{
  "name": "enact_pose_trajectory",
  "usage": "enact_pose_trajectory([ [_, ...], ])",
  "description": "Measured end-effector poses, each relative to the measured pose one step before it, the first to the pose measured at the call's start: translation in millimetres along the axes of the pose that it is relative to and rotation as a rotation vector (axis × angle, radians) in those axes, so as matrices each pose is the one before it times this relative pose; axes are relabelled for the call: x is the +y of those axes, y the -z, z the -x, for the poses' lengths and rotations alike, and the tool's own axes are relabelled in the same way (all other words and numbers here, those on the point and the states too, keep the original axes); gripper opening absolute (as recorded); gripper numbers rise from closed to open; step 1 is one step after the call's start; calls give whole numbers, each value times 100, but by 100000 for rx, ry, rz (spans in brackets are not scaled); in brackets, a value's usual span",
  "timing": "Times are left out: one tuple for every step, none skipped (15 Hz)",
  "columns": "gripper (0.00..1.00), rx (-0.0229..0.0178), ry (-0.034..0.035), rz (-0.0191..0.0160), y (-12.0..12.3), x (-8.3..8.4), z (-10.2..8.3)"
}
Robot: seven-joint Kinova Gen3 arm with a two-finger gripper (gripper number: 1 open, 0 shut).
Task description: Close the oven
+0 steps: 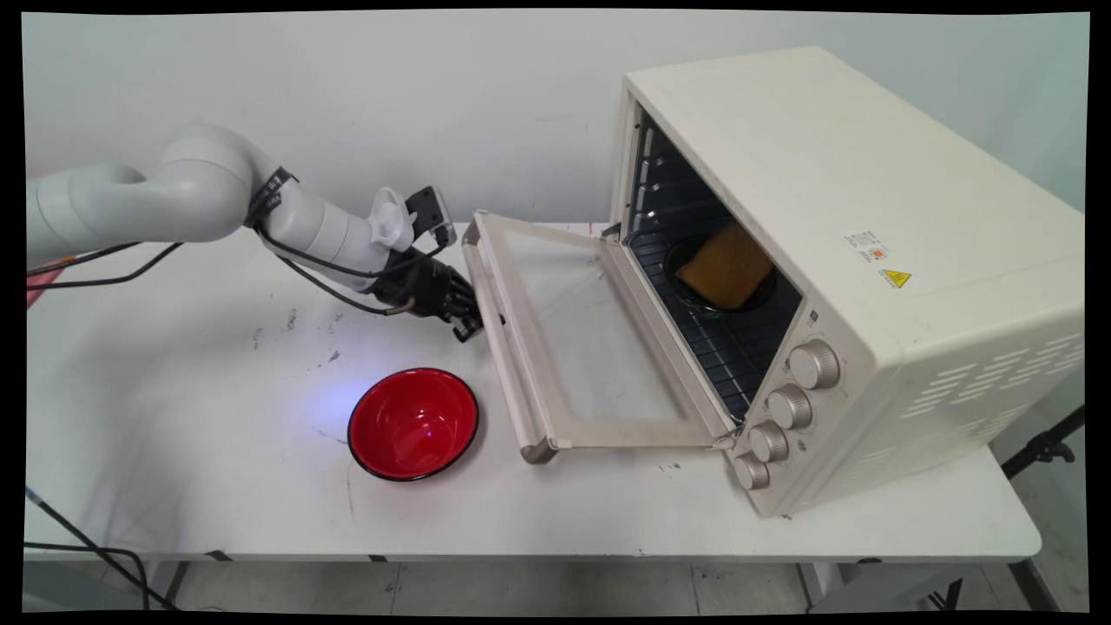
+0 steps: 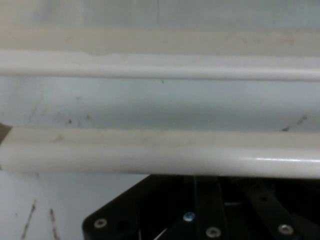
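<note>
A white table [image 1: 217,512] carries a cream oven [image 1: 911,286] on its right half, the oven's door [image 1: 590,347] dropped open toward the middle. A red bowl [image 1: 413,424] with a black rim stands on the table just left of the door. Dark scuffs [image 1: 291,330] mark the tabletop's left part.

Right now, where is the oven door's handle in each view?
Main view: the handle runs along the open door's outer edge, left of the oven, just right of the gripper.
Hand view: the handle is the cream bar across the middle.
Shared landmark: the door's glass beyond the handle.
</note>
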Motion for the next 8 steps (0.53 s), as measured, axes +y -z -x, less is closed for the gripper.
enact_pose_trajectory([
  [0, 824, -294, 5, 73, -63, -246],
  [0, 875, -442, 90, 75, -64, -322],
  [0, 1065, -564, 208, 77, -77, -427],
  [0, 1117, -389, 60, 158, -82, -401],
  [0, 713, -271, 37, 95, -46, -284],
  [0, 1054, -390, 124, 131, -60, -461],
  [0, 1247, -426, 111, 163, -65, -559],
  [0, 914, -299, 79, 114, -47, -413],
])
